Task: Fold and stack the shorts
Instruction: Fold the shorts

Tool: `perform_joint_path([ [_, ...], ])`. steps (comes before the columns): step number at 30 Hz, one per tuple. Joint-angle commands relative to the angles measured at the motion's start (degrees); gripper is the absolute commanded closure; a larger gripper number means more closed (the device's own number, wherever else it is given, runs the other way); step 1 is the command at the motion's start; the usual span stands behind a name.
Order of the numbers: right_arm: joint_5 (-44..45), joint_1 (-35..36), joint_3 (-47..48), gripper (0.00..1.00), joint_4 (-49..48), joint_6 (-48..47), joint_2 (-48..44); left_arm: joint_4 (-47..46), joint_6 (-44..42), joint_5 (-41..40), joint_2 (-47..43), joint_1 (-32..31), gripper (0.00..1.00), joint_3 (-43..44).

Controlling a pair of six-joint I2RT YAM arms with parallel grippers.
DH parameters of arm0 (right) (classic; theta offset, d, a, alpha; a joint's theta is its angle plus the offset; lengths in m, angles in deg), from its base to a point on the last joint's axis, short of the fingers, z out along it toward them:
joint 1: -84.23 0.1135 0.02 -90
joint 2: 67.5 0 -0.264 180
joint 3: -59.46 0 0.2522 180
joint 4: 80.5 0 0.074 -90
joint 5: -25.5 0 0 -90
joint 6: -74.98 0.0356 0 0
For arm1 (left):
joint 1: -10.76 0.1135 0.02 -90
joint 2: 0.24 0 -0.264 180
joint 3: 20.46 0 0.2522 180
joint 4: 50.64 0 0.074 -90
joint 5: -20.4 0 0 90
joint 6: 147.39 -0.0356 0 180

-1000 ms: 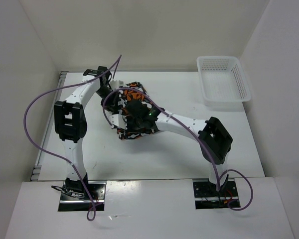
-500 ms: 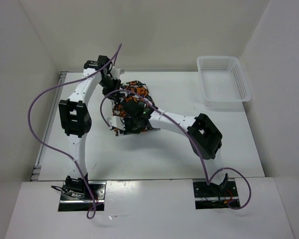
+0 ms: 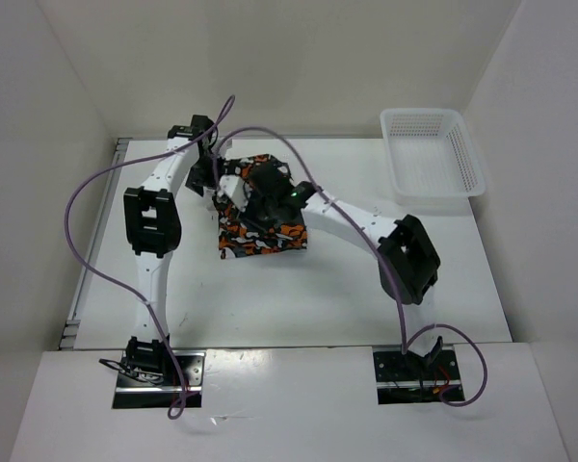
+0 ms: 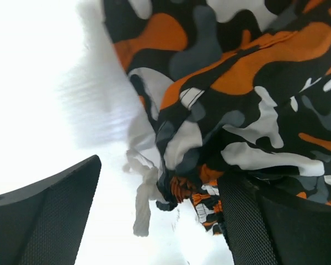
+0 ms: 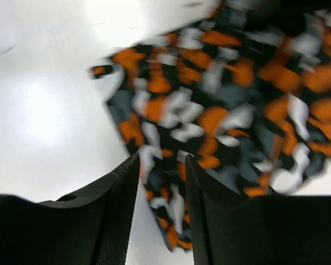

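Observation:
The shorts (image 3: 262, 229), printed in orange, white, grey and black blotches, lie as a folded bundle on the white table (image 3: 366, 298) left of centre. My left gripper (image 3: 212, 179) hovers at their far left corner, and my right gripper (image 3: 270, 189) hangs over their middle. In the left wrist view the left gripper (image 4: 160, 215) stands wide open. The shorts (image 4: 248, 99) fill the upper right and a white drawstring (image 4: 143, 204) dangles between the fingers. The right gripper (image 5: 161, 165) stands open with a narrow gap, and the shorts (image 5: 231, 110) lie blurred beyond its tips.
A white plastic mesh basket (image 3: 432, 154) stands at the far right corner of the table. White walls close in the left, back and right sides. Purple cables loop over both arms above the cloth.
Both grippers have opened and let go of the shorts. The bundle, bunched up under the grippers before, now lies flatter on the table. Both wrists have shifted toward the far side.

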Motion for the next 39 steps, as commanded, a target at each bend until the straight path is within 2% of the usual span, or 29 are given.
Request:
perform_joint_path([
  [1, 1.23, -7.8, -0.4, 0.56, -6.23, 13.42, -6.0, -4.59, -0.1, -2.99, -2.31, 0.52, 0.07, 1.52],
  [5, 0.09, -12.91, -4.27, 0.58, -7.38, 17.3, -6.0, -11.61, -0.1, -2.46, -11.08, 0.53, 0.0, -4.19],
  [7, 0.08, -14.84, -6.11, 0.59, -8.87, 19.58, -5.48, -14.08, -0.1, -2.46, -15.14, 0.01, 0.0, -10.07],
  [8, 0.08, -15.37, -6.64, 0.57, -8.87, 20.38, -5.47, -15.75, -0.1, -1.68, -18.9, 0.0, 0.0, -12.18],
  [9, 0.08, -16.86, -8.21, 0.48, -9.57, 23.43, -3.91, -15.77, -0.1, -1.67, -21.99, -1.65, 0.0, -17.59],
  [13, -2.72, -18.02, -11.64, 0.42, -9.58, 25.3, -3.1, -16.29, -0.1, -7.01, -22.55, -2.29, 0.0, -23.79],
  [15, -5.0, -18.02, -12.71, 0.41, -9.58, 25.31, -2.48, -15.34, -0.1, -6.08, -22.55, -2.29, 0.0, -25.9],
  [18, -5.81, -18.02, -14.9, 0.4, -9.58, 27.93, -2.48, -14.01, -0.1, 0.16, -24.12, -2.81, 0.0, -30.89],
  [22, -5.81, -18.02, -19.65, 0.38, -10.81, 30.05, -2.48, -16.03, -0.1, -2.28, -23.95, -5.63, 0.0, -37.58],
  [25, -7.73, -18.02, -21.49, 0.38, -11.34, 31.54, -1.44, -17.25, -0.1, -2.29, -21.85, -6.24, 0.0, -38.21],
  [27, -8.35, -18.02, -21.5, 0.42, -11.86, 31.55, -1.43, -17.26, -0.1, -2.99, -21.15, -6.24, 0.0, -38.74],
  [30, -7.48, -18.02, -23.34, 0.57, -11.86, 32.07, -1.43, -17.26, -0.1, -2.99, -20.62, -6.24, 0.04, -41.36],
  [31, -6.95, -18.02, -23.96, 0.64, -11.86, 32.07, -1.43, -17.26, -0.1, -2.99, -20.61, -6.85, 0.06, -42.25],
  [32, -6.25, -18.02, -25.18, 0.78, -12.38, 32.07, -2.04, -17.26, -0.1, -2.99, -20.09, -6.86, 0.14, -43.13],
  [35, -7.55, -18.02, -27.82, 1.0, -12.39, 30.84, -4.33, -17.26, -0.1, -3.78, -21.13, -6.86, 0.29, -46.91],
  [39, -12.21, -18.02, -31.6, 1.0, -10.64, 27.16, -8.01, -16.56, -0.1, -2.65, -24.47, -6.86, 0.38, -50.51],
])
